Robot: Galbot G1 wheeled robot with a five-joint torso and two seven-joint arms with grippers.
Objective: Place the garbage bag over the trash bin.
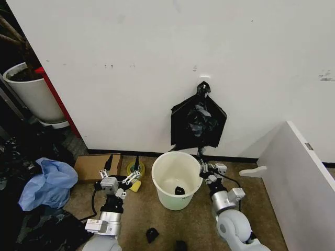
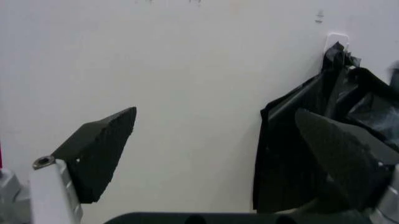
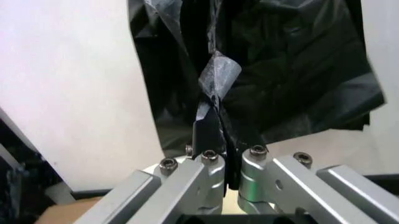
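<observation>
- Head view: garbage bag (image 1: 198,124) hangs on wall above trash bin (image 1: 177,180) on floor. Right gripper (image 1: 201,157) under bag's lower edge, beside bin rim; left gripper (image 1: 122,161) left of bin.
- Left wrist view: left fingers (image 2: 100,151) spread wide, nothing between.
- Right wrist view: right jaws clamped on a fold of the bag.
</observation>
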